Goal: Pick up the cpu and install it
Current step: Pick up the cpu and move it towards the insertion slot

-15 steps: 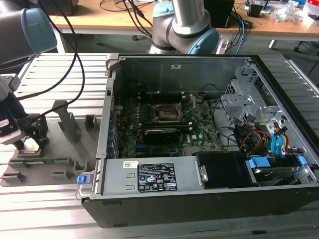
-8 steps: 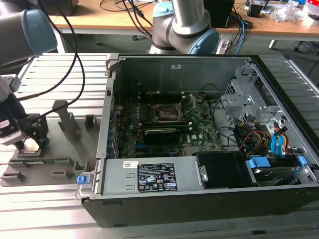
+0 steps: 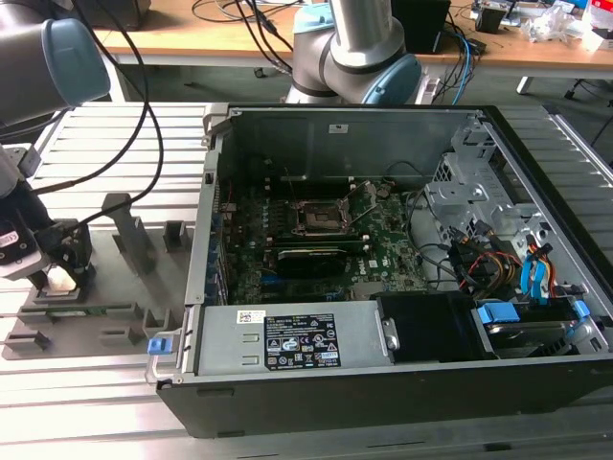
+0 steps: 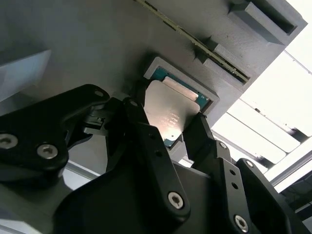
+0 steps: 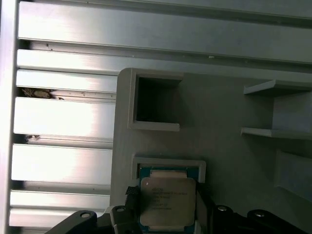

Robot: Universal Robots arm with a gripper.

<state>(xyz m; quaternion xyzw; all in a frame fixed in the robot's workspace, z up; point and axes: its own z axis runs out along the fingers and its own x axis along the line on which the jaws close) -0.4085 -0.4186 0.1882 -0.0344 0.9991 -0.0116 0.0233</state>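
Gripper fingers, black and nearest the lens in the second wrist view, sit against two opposite edges of the cpu. By the look of it they are clamped on the chip. The chip lies with its silver lid up, low in its square pocket in the tray, with the pocket's raised lip around its far edges. The first wrist view shows the same hold, with the cpu squared inside the lip.

At the exterior view's left, the gripper is down on the grey tray, which rests on a ribbed metal table. To the right stands the open case. Its near-left wall rises between the tray and the board. The socket sits mid-board with its metal frame raised. Loose cables crowd the case's right end.

The hold looks thin. Only the chip's edges are gripped, so a slight tilt could let it pivot or slip out. A skewed lift could catch a corner on the pocket lip and knock the chip askew. A chip carried crooked, or dropped into the case, could damage the socket contacts or land among the board's parts. The case wall and the raised frame are judged the likeliest things to snag on.
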